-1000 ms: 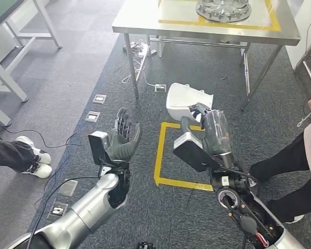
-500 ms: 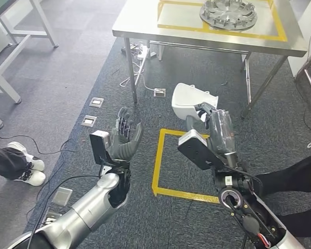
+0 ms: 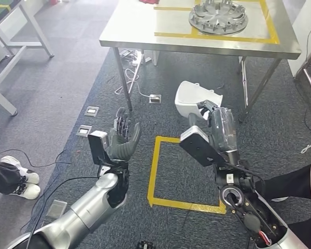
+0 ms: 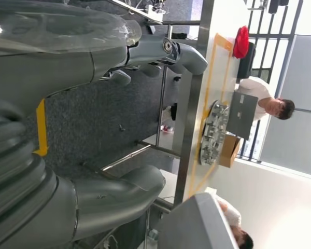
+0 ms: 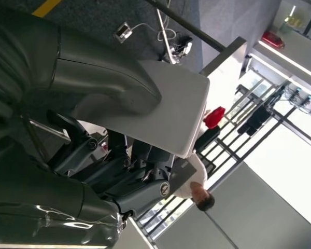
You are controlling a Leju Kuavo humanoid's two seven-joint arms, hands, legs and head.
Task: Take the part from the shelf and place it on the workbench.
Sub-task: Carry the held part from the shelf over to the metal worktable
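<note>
The part [image 3: 193,98] is a white moulded plastic piece, held up in front of me by my right hand [image 3: 216,124], whose dark fingers grip its near edge. The right wrist view has the same white part [image 5: 173,109] lying between the thick thumb and the darker fingers [image 5: 142,187]. My left hand [image 3: 122,137] is raised palm up with its fingers apart and nothing in it; the left wrist view shows its thumb [image 4: 118,192] holding nothing. The steel workbench [image 3: 166,39] stands ahead, marked with yellow tape.
A round metal disc [image 3: 218,15] lies on the workbench inside the taped area. A yellow tape square [image 3: 154,166] marks the carpet below my hands. Cables and floor sockets [image 3: 92,110] lie to the left. A person's shoes [image 3: 23,184] and another person's legs [image 3: 291,181] flank me.
The whole picture has shifted, so the camera moved: the workbench now shows more of its top. Both hands keep their pose, the right still holding the white part.
</note>
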